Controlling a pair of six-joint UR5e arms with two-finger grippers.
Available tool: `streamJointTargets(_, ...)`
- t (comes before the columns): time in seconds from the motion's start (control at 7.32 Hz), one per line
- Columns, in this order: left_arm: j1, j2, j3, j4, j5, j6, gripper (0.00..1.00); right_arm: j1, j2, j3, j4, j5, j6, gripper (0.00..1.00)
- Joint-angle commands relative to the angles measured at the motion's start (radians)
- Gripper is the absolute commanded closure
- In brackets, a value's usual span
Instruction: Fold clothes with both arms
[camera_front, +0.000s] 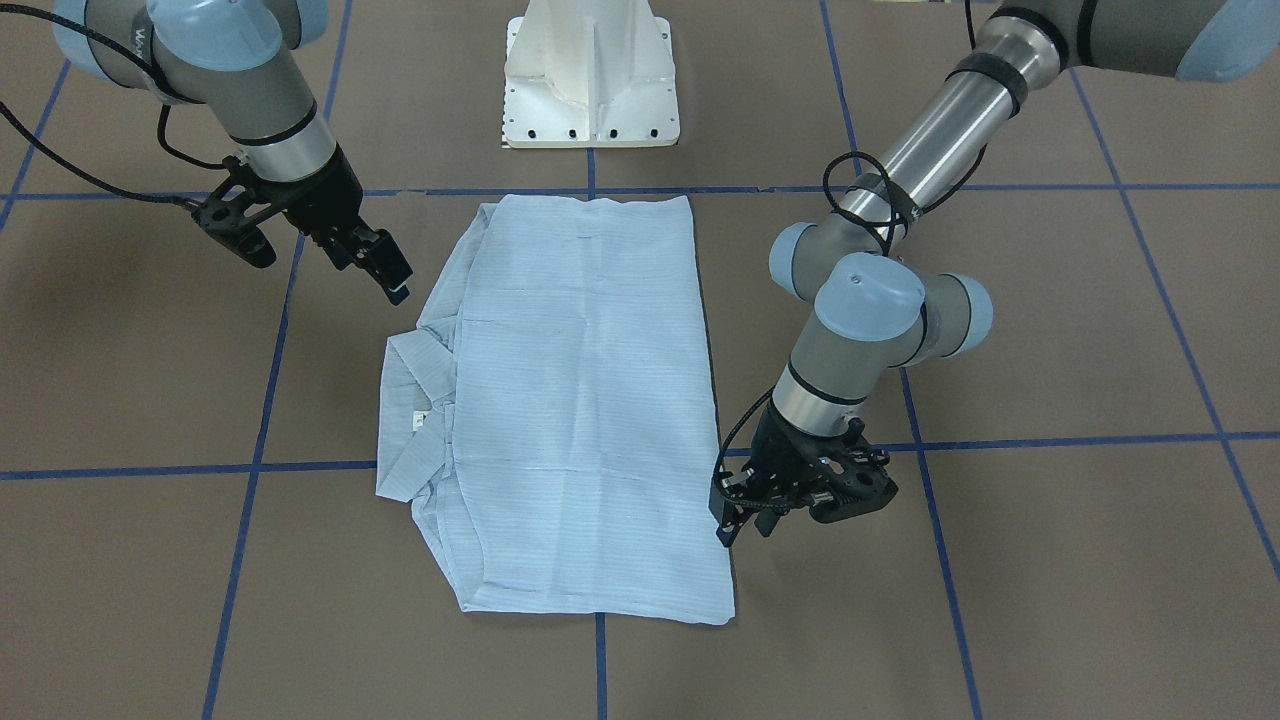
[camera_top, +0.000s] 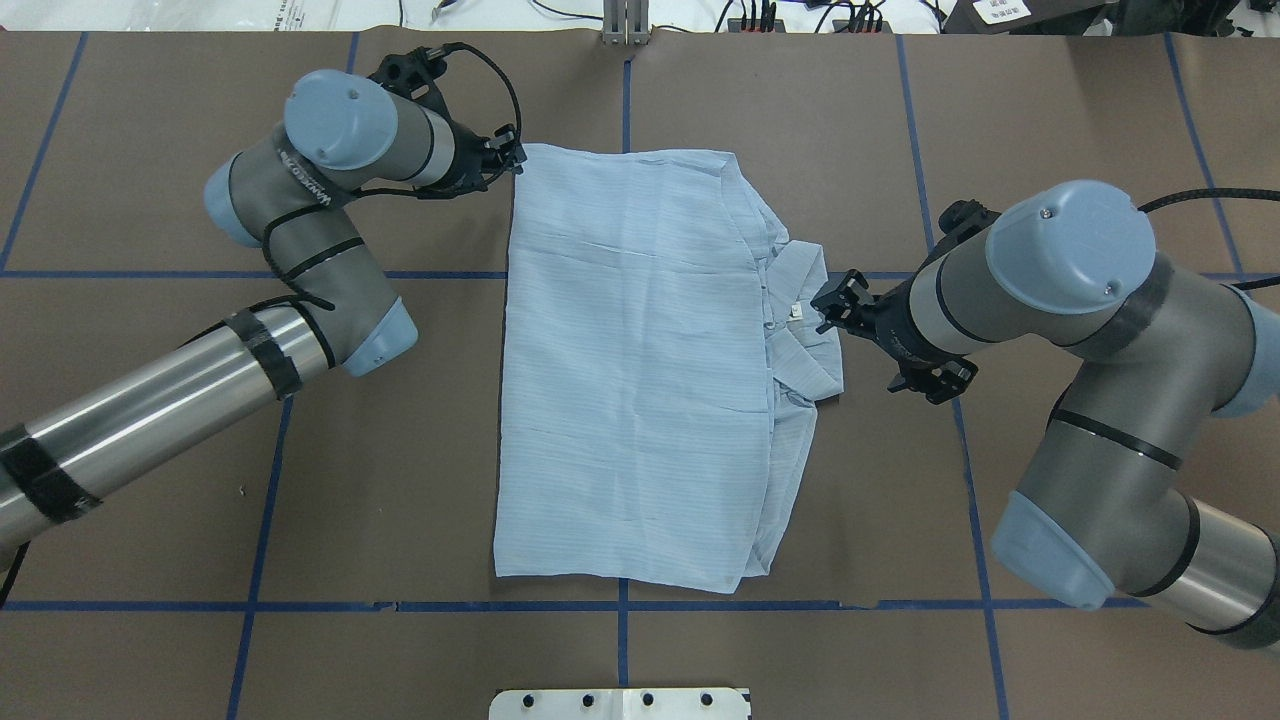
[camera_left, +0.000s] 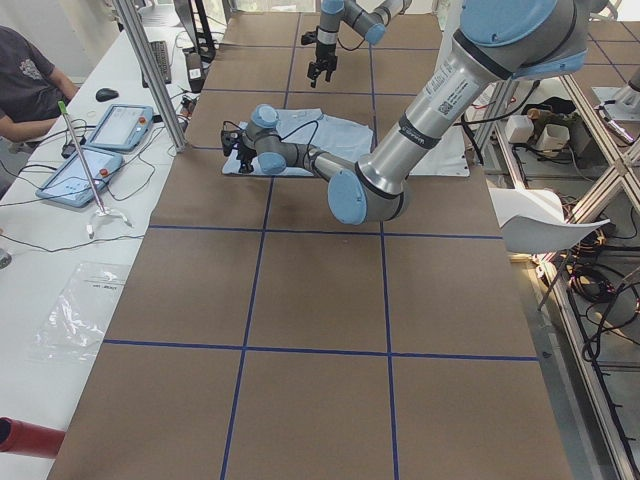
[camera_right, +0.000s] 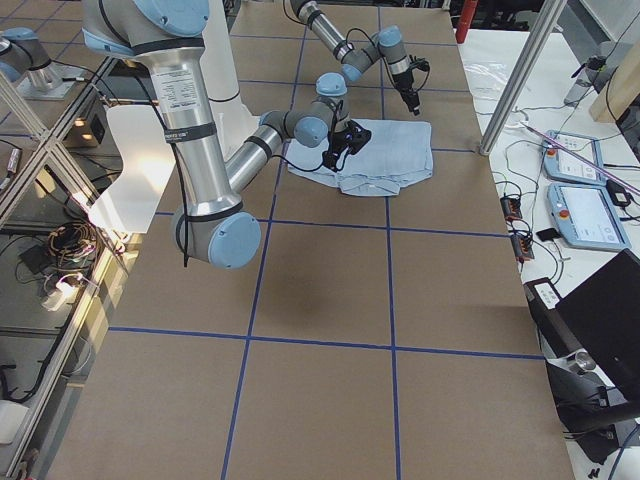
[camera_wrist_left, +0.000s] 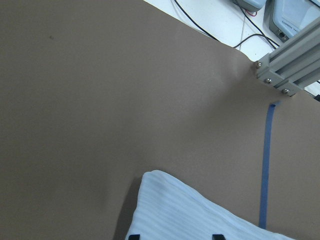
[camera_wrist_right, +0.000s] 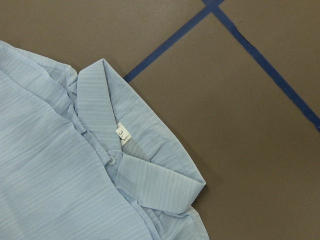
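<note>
The pale blue striped shirt (camera_front: 590, 400) lies folded into a long rectangle on the brown table, also seen from overhead (camera_top: 640, 380). Its collar (camera_wrist_right: 140, 150) and white neck label (camera_wrist_right: 123, 133) stick out on my right side. My left gripper (camera_top: 515, 158) is open and low at the shirt's far left corner (camera_wrist_left: 190, 210), with nothing between its fingertips (camera_wrist_left: 132, 237); it also shows in the front view (camera_front: 728, 520). My right gripper (camera_top: 825, 305) is open and empty, hovering just beside the collar, above the table (camera_front: 398, 285).
The white pedestal base (camera_front: 590, 80) stands at the table's robot-side edge. Blue tape lines (camera_top: 620, 605) cross the brown table. An aluminium frame post (camera_wrist_left: 290, 65) stands beyond the far edge. An operator (camera_left: 25, 80) and tablets (camera_left: 120, 125) are on a side desk.
</note>
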Motion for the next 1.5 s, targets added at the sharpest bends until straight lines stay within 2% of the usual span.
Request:
streamJointTargets(0.0, -0.001, 0.118, -0.192, 0.035, -0.057, -0.003, 0.43, -0.052, 0.008, 0.011, 0.0, -0.077, 0.001, 0.0)
streamJointTargets(0.14, -0.001, 0.162, -0.291, 0.081, -0.06, -0.006, 0.43, -0.086, 0.008, 0.017, 0.0, -0.083, 0.036, 0.0)
streamJointTargets(0.41, 0.001, 0.326, -0.536, 0.186, -0.075, -0.002, 0.43, -0.141, 0.034, 0.015, 0.0, -0.128, 0.144, 0.0)
streamJointTargets(0.68, 0.001, 0.442, -0.676, 0.2, -0.084, 0.001, 0.43, -0.187, 0.036, 0.015, 0.0, -0.152, 0.177, 0.0)
streamJointTargets(0.82, -0.001, 0.512, -0.751, 0.2, -0.127, 0.004, 0.43, -0.212, 0.053, 0.017, 0.0, -0.191, 0.232, 0.0)
streamJointTargets(0.96, -0.001, 0.567, -0.799, 0.2, -0.15, 0.008, 0.43, -0.241, 0.051, 0.014, 0.0, -0.217, 0.295, 0.0)
streamJointTargets(1.37, 0.001, 0.585, -0.823, 0.203, -0.146, 0.014, 0.42, -0.339, 0.054, 0.02, -0.013, -0.339, 0.504, 0.0)
